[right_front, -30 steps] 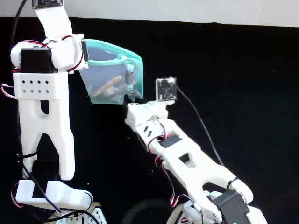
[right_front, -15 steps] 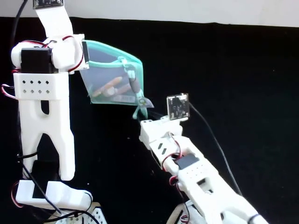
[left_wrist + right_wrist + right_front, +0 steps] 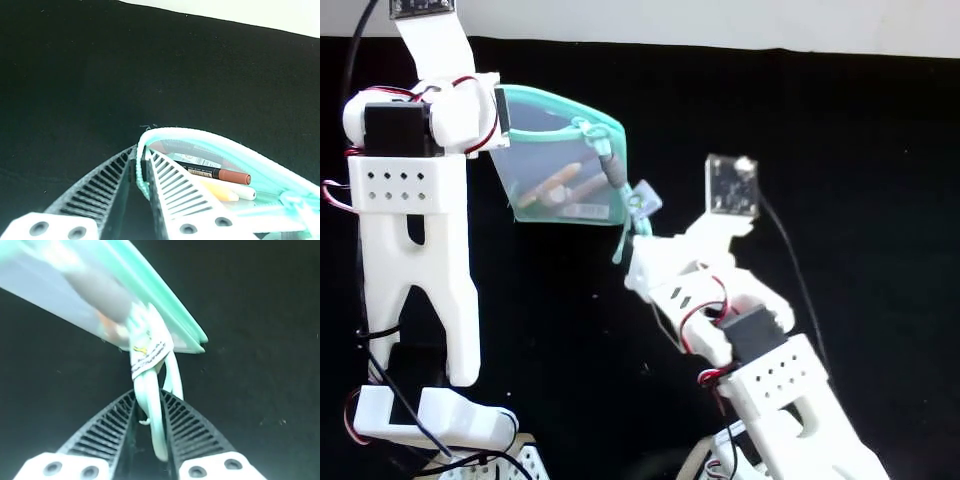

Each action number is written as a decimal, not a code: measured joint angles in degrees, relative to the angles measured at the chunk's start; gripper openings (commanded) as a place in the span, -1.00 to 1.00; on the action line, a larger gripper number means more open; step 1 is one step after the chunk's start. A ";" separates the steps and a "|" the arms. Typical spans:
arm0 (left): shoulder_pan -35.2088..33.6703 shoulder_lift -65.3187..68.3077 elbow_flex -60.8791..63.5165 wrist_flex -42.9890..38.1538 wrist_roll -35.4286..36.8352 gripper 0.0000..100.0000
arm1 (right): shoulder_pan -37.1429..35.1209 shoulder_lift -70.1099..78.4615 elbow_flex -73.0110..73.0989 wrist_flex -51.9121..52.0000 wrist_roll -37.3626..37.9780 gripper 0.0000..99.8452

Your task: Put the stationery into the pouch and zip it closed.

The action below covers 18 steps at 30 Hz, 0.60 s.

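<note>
Lettering on the brown-capped pen [image 3: 215, 173] is showing too small to read. The raised left gripper [image 3: 141, 150] is clamping one end of the translucent mint-green zip pouch [image 3: 560, 150]. The right gripper [image 3: 149, 392], angled up towards it, is pinching its pale-green zipper cord [image 3: 152, 425]. Pale markers [image 3: 227, 191] are lying inside beside the pen, above the black table [image 3: 840, 150].

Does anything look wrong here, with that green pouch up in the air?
Nothing spilled. The pouch hangs tilted between the arms, the left gripper clamped on one end, the right gripper on its zip cord; pens lie inside.
</note>
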 measured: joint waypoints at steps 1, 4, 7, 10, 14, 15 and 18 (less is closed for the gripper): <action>0.00 0.00 0.00 0.00 0.00 -0.99 | 0.00 0.00 -2.29 1.05 -0.09 -0.99; 0.00 0.00 0.00 0.00 0.00 -0.99 | 0.00 0.00 -8.35 4.04 -0.09 -0.99; 0.00 0.00 0.00 0.00 0.00 -0.99 | 0.00 0.00 -13.54 6.86 -0.09 -0.99; 0.00 0.00 0.00 0.00 0.00 -0.99 | 0.00 0.00 -17.23 7.91 -0.53 -0.99; 0.00 0.00 0.00 0.00 0.00 -0.99 | 0.00 -0.09 -20.92 7.91 -4.13 -0.99; 0.00 0.00 0.00 0.00 0.00 -0.99 | 0.00 -0.09 -21.80 7.91 -4.48 -0.99; 0.00 0.00 0.00 0.00 0.00 -0.99 | 0.00 0.62 -24.79 7.12 -5.10 -0.99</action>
